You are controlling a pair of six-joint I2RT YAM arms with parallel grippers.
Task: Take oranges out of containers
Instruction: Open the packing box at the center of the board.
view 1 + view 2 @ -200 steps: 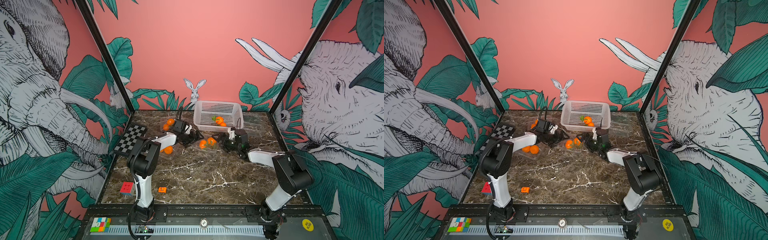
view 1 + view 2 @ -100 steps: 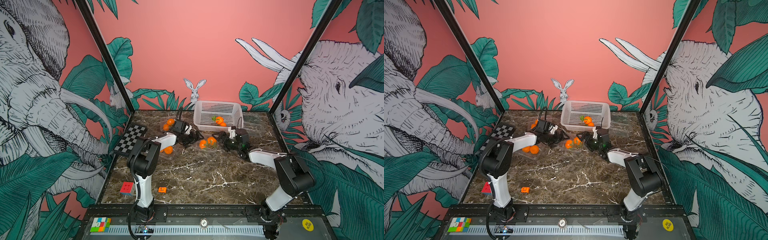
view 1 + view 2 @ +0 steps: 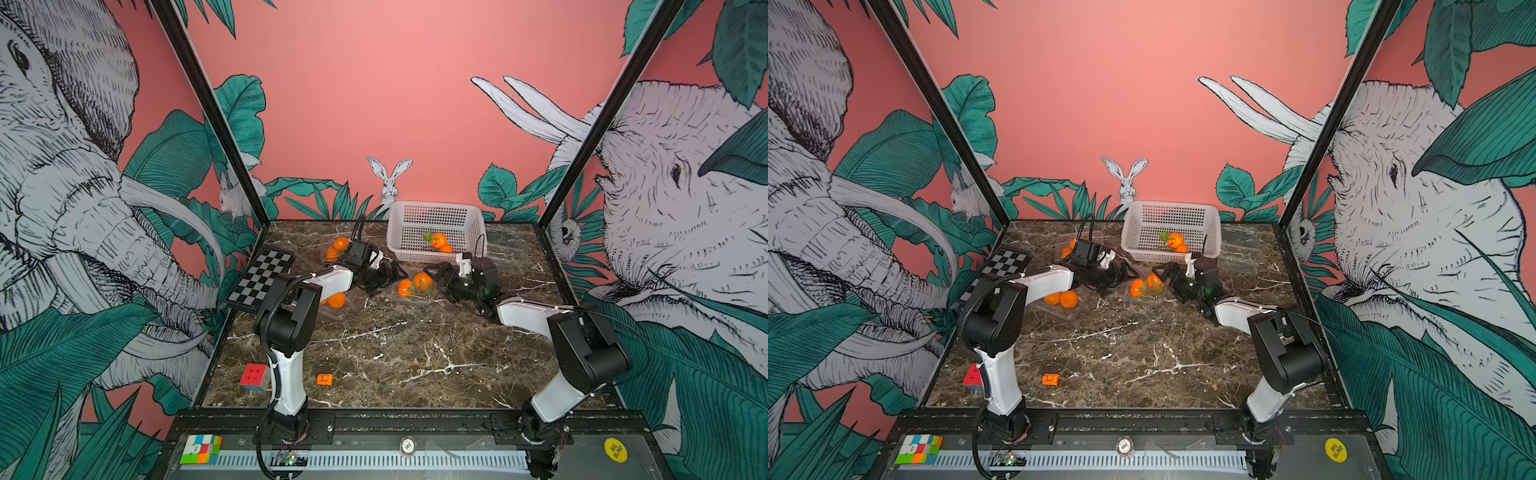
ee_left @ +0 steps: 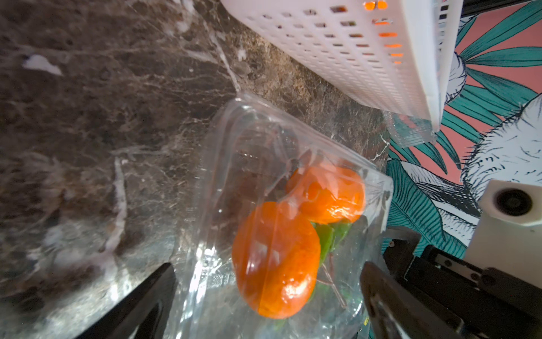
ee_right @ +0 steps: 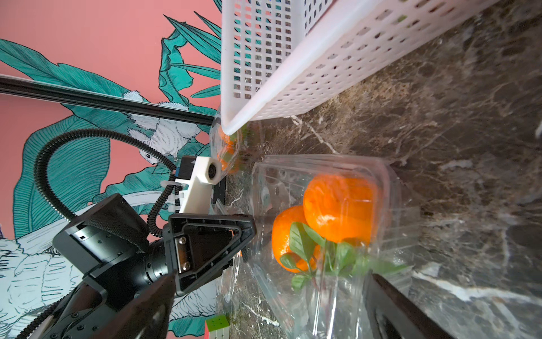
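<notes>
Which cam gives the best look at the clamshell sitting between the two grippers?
Right wrist: the clamshell sits close and sharp, both oranges and leaves clear through the plastic. Left wrist shows it close too, but glare-washed and cropped. Both top views show it small.

table front point(image 3: 395, 353): open | basket point(image 3: 415, 220): blocks rear | checkerboard point(image 3: 262, 280): left edge

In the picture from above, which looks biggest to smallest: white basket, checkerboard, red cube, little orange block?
In a top view, largest to smallest:
1. white basket
2. checkerboard
3. red cube
4. orange block
The last two are nearest, yet look smallest.
</notes>
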